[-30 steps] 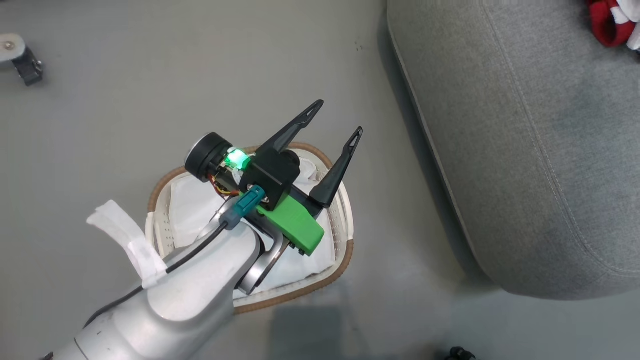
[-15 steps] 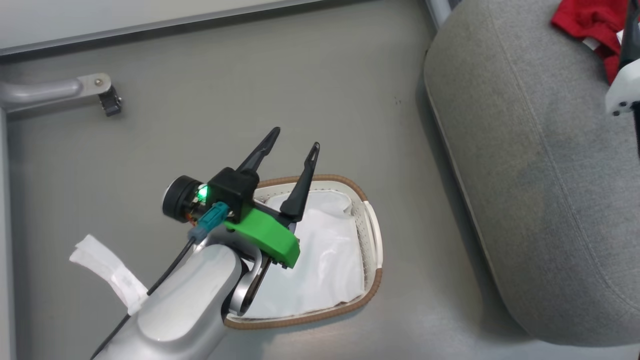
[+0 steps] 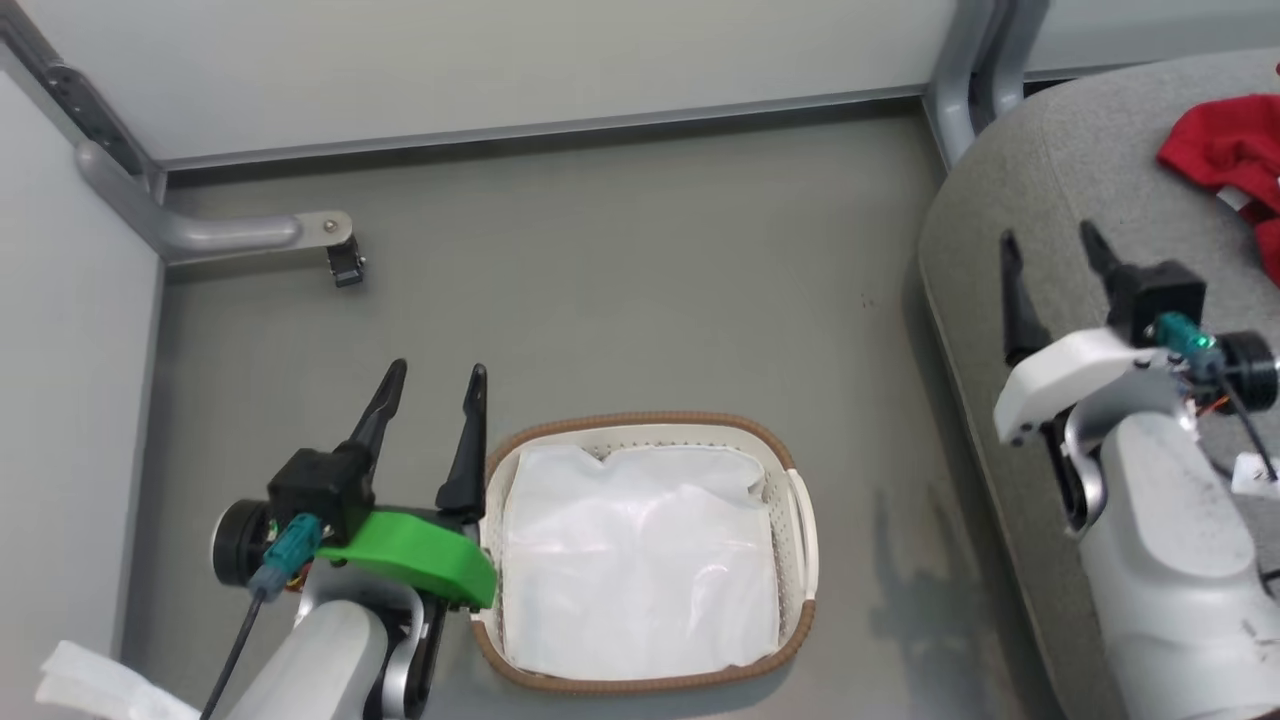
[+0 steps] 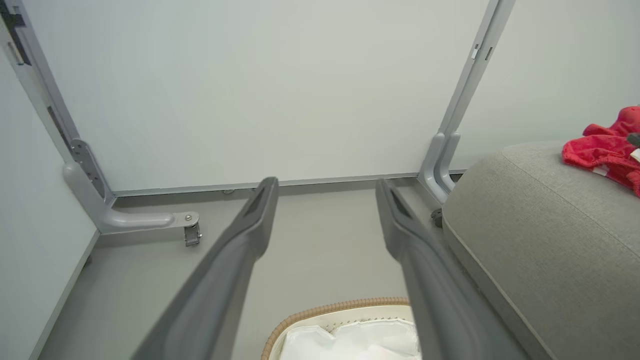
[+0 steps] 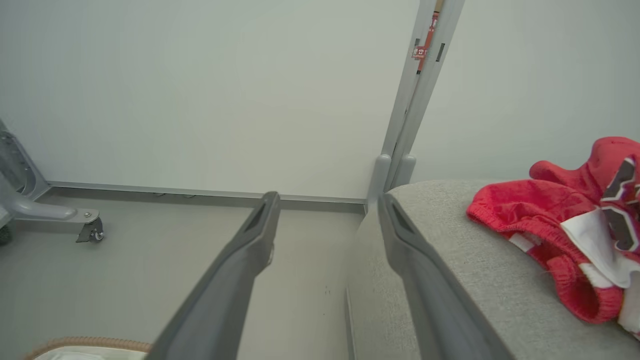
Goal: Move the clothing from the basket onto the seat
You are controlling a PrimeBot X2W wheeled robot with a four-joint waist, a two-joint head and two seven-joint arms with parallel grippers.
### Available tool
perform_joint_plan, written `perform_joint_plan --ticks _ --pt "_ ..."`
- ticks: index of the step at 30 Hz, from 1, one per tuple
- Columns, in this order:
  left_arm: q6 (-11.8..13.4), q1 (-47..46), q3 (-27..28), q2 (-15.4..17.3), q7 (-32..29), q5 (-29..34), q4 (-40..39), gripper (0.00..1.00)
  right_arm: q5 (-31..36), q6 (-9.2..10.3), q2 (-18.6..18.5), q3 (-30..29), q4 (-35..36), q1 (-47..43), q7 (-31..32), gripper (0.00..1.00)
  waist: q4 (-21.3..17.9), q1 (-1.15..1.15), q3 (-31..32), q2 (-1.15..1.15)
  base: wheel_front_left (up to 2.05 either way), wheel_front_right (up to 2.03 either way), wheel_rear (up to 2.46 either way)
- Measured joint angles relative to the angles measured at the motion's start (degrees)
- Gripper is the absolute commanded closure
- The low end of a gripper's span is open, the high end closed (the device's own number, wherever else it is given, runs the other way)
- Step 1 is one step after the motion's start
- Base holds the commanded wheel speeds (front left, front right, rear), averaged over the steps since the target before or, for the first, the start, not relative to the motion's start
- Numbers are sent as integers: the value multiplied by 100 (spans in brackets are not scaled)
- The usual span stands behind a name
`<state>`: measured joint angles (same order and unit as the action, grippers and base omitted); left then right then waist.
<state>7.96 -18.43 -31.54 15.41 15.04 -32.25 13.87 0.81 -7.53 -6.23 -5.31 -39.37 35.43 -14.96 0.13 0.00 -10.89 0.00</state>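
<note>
The red clothing [image 3: 1225,150] lies heaped on the grey seat [image 3: 1100,130] at the right. The basket [image 3: 640,420] stands on the floor [image 3: 620,280] beside the seat, apart from it, with a white cloth [image 3: 640,560] spread inside it. The left claw [image 3: 438,370] hangs just beside the basket's left rim, its two dark fingers spread wide and gripping nothing. The right claw [image 3: 1048,235] hovers over the seat's rounded edge, likewise wide open and empty, near the clothing but not touching it.
</note>
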Motion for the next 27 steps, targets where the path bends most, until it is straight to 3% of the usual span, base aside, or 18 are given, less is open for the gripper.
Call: perform_joint_plan --ticks 6,12,27 --pt "-32 708 709 -79 0 218 -96 0 -264 0 291 200 650 -893 -3 0 135 0 296 0 0 0 0" --pt "-88 1364 1194 -240 0 416 -250 0 -573 0 336 370 1324 -1778 -4 0 193 0 529 0 0 0 0" --pt "-302 2343 1831 -702 0 732 -480 0 -1035 0 346 600 2376 -3192 -4 0 275 0 872 0 0 0 0"
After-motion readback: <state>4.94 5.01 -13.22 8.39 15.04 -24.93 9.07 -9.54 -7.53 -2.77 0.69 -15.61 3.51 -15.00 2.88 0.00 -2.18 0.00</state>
